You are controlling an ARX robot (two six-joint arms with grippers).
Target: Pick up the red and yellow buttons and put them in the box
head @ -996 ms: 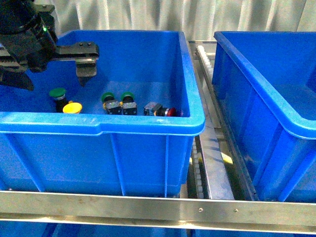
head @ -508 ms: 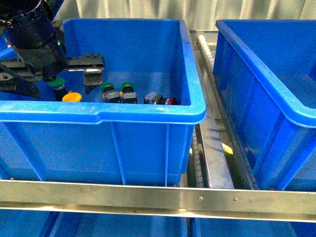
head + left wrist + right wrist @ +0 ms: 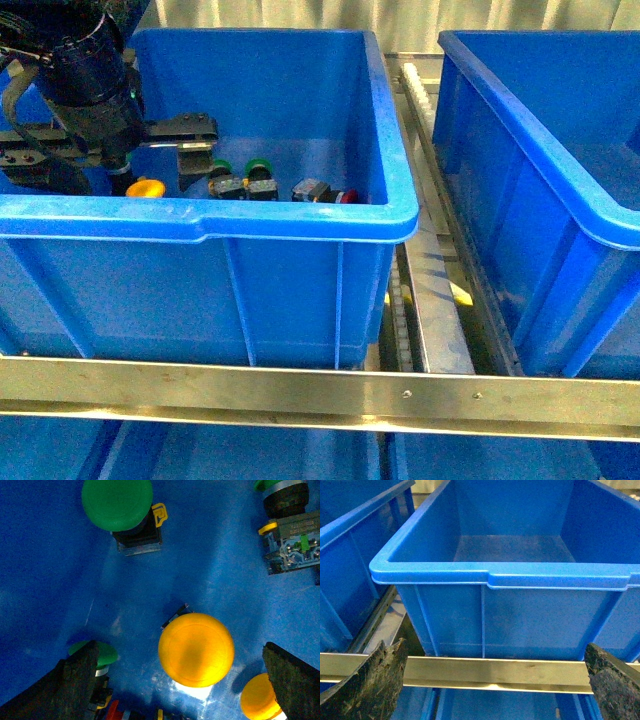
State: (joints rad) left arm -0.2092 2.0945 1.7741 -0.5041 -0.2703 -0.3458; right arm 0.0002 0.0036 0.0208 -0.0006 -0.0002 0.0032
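Two large blue bins were seen side by side on a metal frame: the left bin (image 3: 250,290) held the buttons, and the right bin (image 3: 520,200) stood just beside it across a roller track. A steel rail (image 3: 300,390) ran across the front of both.

The left arm was reached down into the left bin near its left wall, wrist turned so that the camera looked straight down. The left hand (image 3: 180,647) was spread open, one finger on each side of the yellow button (image 3: 196,650), neither seen touching it. The right hand (image 3: 492,647) was held outside the bins, level with the rail, its fingers released and set wide apart.

The yellow button stood upright on the bin floor, long axis vertical, cap facing up. The red button (image 3: 345,196) lay on its side near the right wall, long axis across the bin, cap pointed toward the right bin.

A green button (image 3: 117,502) stood upright near the yellow one, and two more green buttons (image 3: 240,170) lay between the yellow and the red. A smaller yellow cap (image 3: 257,696) was glimpsed by one finger; it was a second yellow button.
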